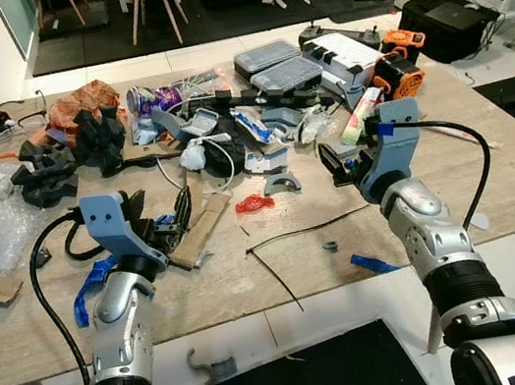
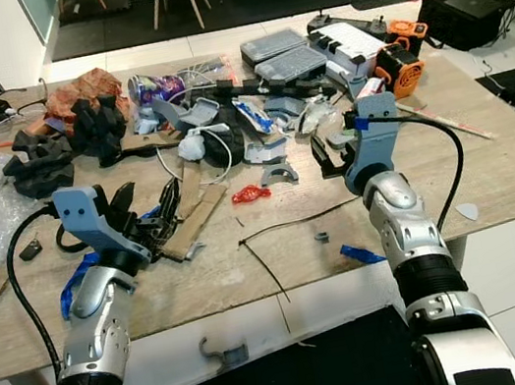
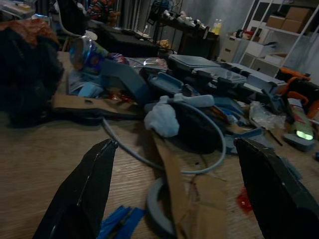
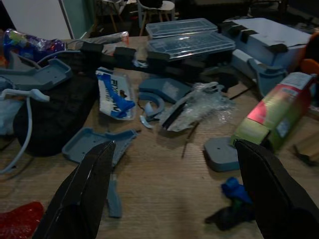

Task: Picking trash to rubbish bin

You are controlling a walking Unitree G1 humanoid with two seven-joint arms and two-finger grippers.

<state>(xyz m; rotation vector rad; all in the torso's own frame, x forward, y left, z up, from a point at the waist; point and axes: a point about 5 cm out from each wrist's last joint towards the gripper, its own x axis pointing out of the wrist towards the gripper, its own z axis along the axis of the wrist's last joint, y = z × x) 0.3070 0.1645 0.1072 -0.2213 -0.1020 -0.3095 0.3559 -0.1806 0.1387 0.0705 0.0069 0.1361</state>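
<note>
1. One wooden table (image 1: 495,180) bears most of the trash in a heap across its far half, so both arms must reach forward over its near edge; no rubbish bin can be made out

2. Cardboard strip (image 1: 200,230) lies flat just ahead of the left gripper (image 2: 147,217), likely the nearest pick; that arm angles up from below, fingers (image 3: 82,191) apart and clamped on nothing

3. Red-and-green carton (image 4: 279,112) lies near the right gripper (image 1: 345,159), whose arm rises steeply, wrist bent forward, fingers (image 4: 79,191) spread and bare

4. Red wrapper scrap (image 1: 253,203) lies between the grippers, within either's reach, I judge
</note>
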